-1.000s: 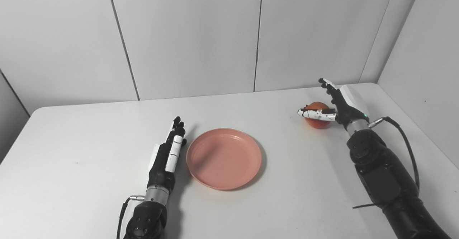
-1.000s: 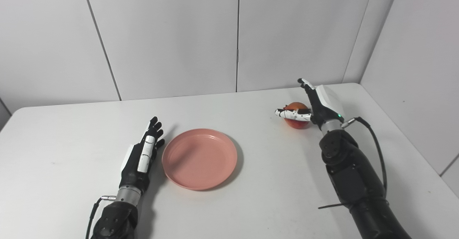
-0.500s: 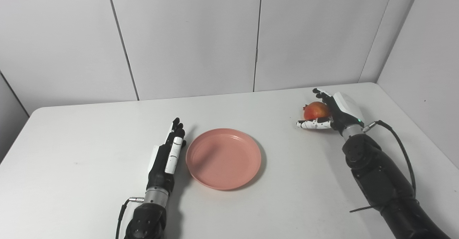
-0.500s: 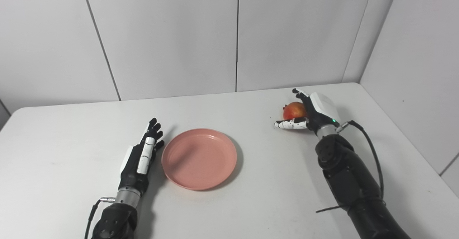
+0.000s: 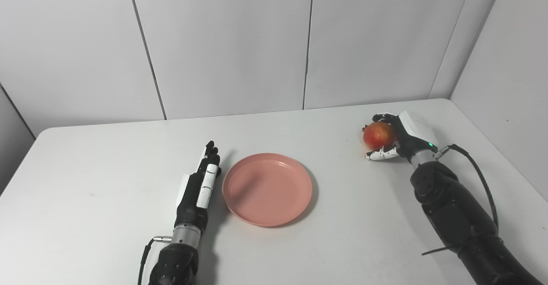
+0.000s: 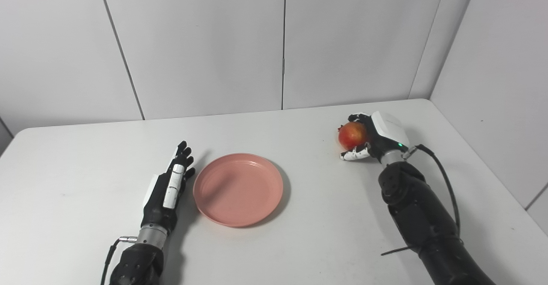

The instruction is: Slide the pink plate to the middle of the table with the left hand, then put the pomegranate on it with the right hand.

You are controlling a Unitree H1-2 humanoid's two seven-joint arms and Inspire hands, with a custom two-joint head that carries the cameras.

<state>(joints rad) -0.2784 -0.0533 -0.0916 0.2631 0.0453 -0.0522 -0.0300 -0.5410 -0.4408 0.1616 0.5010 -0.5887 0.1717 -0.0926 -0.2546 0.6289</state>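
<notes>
Where gripped, round red-orange pomegranate (image 5: 378, 134)

Left hand (image 5: 200, 186) flat on edge, fingers straight and together, pointing away, holding nothing. Right hand (image 5: 400, 137) far out, fingers and thumb curled round the pomegranate (image 5: 378, 134), forearm stretched along the right side.

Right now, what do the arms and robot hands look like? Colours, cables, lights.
Both arms are black with silver wrist collars. The left robot hand is black with white finger panels. The right robot hand is black, with a white back cover carrying a green light and a speckled white thumb. A black cable runs from each wrist.
</notes>
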